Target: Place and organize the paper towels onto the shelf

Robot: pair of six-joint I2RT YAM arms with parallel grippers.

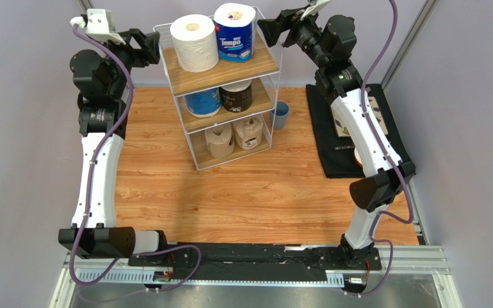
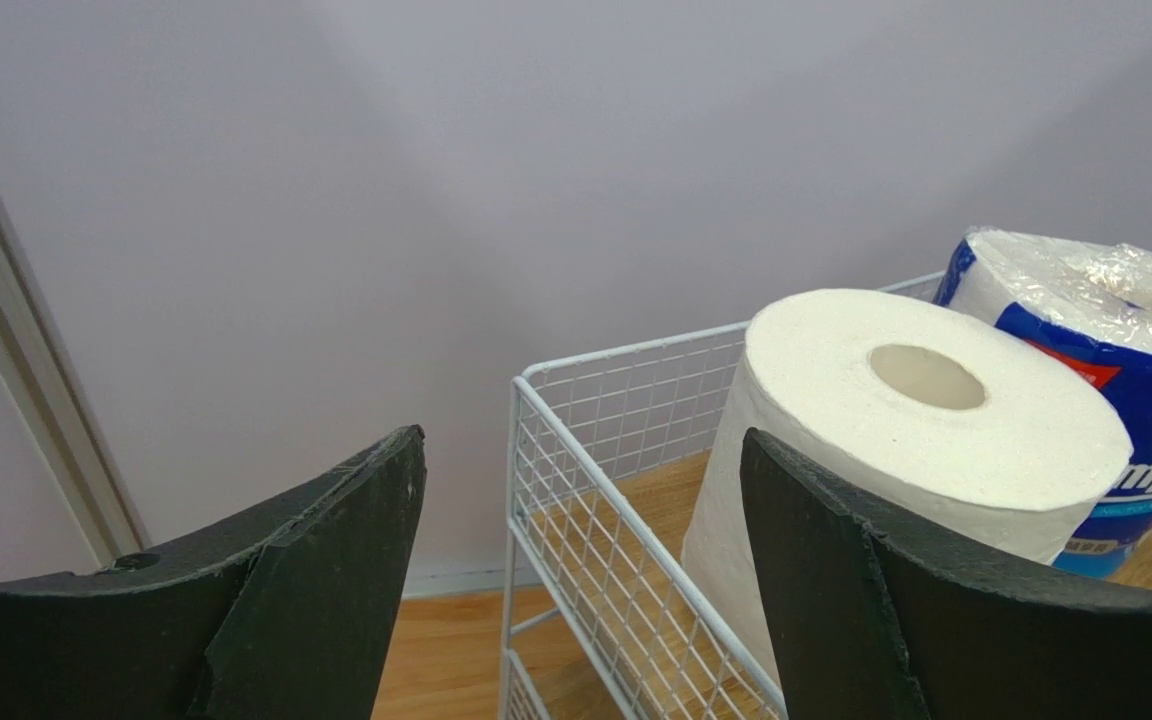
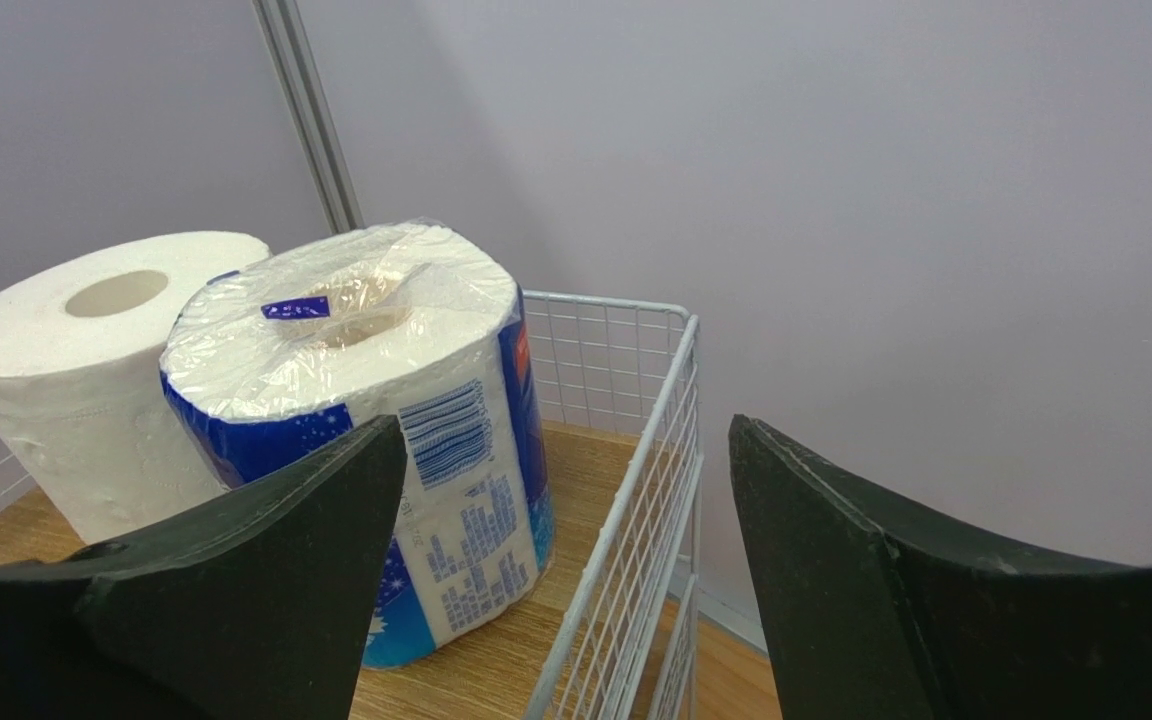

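The two arms rise from the near edge of the light wooden tabletop (image 1: 230, 199). On its right side a flat black cloth mat (image 1: 332, 147) lies partly under the right arm. Towards the far middle stands the tall white wire-frame shelf (image 1: 263, 64) with three light wooden boards. A small blue cup (image 1: 281, 115) stands upright on the tabletop just beside the shelf's right wall.

All six paper towels are on the shelf, two to a tier.

- **Lowest board:** a crumpled brown paper roll (image 1: 219, 140) stands on the left, and a second crumpled brown roll (image 1: 249, 131) stands just beside it on the right.
- **Middle board:** it carries a blue-wrapped roll (image 1: 203, 101) on the left and a dark-wrapped roll (image 1: 236, 96) on the right. The board above partly hides both.
- **Top board:** a plain white roll (image 1: 194, 42) stands upright on the left. A blue-and-white plastic-wrapped roll (image 1: 235, 32) marked "tempo" stands upright on the right. They are so close that I cannot tell whether they touch.

Farthest back and highest, the pincers flank the top tier. The left pincer (image 2: 582, 450) hangs outside the shelf's upper left corner with its dark fingers spread wide and nothing held. The corner wire and the white roll show beyond its gap. The right pincer (image 3: 567, 435) hangs outside the upper right wall, also spread wide and empty. The wire rim and the plastic-wrapped roll lie beyond its fingers.
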